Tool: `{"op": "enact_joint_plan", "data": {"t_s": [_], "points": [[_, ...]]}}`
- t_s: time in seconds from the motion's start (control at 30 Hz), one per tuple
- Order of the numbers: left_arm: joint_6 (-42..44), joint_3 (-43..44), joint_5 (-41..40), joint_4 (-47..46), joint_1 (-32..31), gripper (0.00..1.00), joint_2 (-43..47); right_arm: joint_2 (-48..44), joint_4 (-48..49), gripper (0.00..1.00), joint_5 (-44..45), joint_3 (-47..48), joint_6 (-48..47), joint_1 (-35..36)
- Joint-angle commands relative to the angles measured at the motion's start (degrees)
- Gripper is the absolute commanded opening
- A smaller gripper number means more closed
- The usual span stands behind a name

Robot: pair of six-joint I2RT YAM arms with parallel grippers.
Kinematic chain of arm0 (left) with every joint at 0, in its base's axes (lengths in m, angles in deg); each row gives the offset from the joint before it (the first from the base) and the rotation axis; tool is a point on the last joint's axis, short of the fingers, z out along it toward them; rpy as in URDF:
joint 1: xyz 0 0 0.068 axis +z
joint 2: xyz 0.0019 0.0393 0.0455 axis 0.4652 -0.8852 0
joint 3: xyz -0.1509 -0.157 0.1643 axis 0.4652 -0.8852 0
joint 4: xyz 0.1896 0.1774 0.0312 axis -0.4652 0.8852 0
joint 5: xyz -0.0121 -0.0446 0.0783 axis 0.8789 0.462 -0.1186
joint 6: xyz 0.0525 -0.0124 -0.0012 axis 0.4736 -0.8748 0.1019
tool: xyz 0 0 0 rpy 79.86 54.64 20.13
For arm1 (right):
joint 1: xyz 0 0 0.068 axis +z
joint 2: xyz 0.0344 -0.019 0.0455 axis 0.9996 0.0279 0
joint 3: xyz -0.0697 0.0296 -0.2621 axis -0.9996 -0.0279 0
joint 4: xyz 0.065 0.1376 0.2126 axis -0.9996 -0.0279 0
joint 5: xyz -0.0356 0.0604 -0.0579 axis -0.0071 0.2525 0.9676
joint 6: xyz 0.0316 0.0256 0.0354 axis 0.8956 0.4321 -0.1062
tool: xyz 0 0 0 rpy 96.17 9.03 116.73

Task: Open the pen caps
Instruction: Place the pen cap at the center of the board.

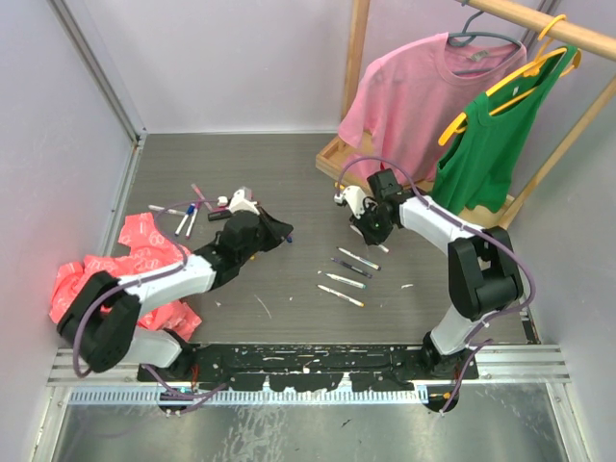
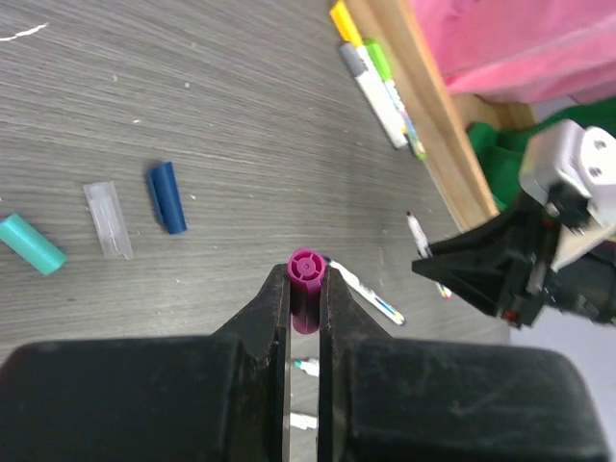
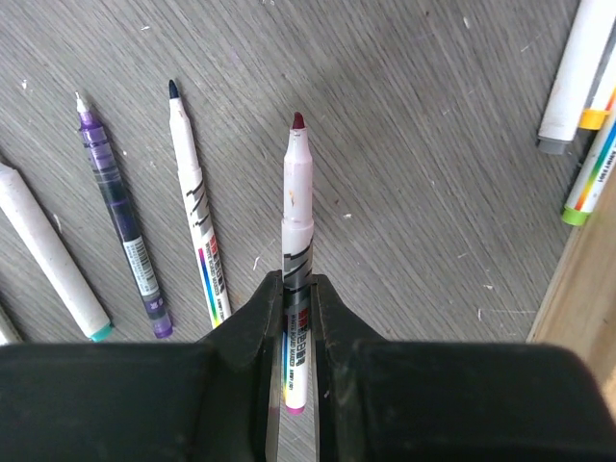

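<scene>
right gripper (image 3: 296,289) clamps uncapped pen (image 3: 297,183), tip pointing straight ahead | left gripper (image 2: 306,289) pinches magenta cap (image 2: 306,266) end-on | blue cap (image 2: 167,197) loose nearby

- Bare grey wood-grain tabletop (image 1: 289,183): open at centre and rear.
- Slim uncapped white pens (image 1: 346,274) litter the near-right.
- Crumpled red plastic bag (image 1: 144,241) blocks the left.
- Pale wooden rack base (image 2: 428,101) walls the right rear.

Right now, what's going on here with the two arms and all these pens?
The left gripper is shut on a magenta cap, and the right gripper is shut on a pen whose dark red tip is bare. A teal cap and a blue cap lie loose on the table; more uncapped pens lie beside the held one.
</scene>
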State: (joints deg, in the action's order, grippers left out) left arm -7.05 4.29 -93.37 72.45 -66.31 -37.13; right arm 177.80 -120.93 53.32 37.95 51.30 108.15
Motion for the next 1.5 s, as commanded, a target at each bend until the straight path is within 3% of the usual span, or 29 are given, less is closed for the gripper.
{"op": "enact_joint_plan", "data": {"t_s": [0.0,0.4,0.87,1.0,1.17,1.47], "points": [[-2.6,8.0,-3.8,7.0,-0.2,0.00,-6.8,1.5,2.2,0.07,-0.5,0.0,-1.5,-0.3],[-4.0,23.7,-1.7,14.7,-0.3,0.00,-25.5,6.7,1.2,0.09,-3.0,1.3,-1.6,-2.3],[-5.0,34.7,-5.4,25.4,-0.2,0.00,-35.7,8.9,-0.7,0.10,-8.3,2.4,-2.8,-2.3],[-4.9,36.9,-5.9,27.7,-0.1,0.05,-36.9,8.5,-1.3,0.11,-8.8,2.4,-3.0,-2.3],[-4.6,36.6,-5.9,27.5,-0.1,0.19,-36.7,9.3,-1.6,0.15,-8.2,2.8,-2.7,-2.2],[-4.3,35.4,-5.2,26.7,0.1,0.26,-34.6,9.2,-1.6,0.26,-7.6,3.1,-1.9,-2.2]]}}
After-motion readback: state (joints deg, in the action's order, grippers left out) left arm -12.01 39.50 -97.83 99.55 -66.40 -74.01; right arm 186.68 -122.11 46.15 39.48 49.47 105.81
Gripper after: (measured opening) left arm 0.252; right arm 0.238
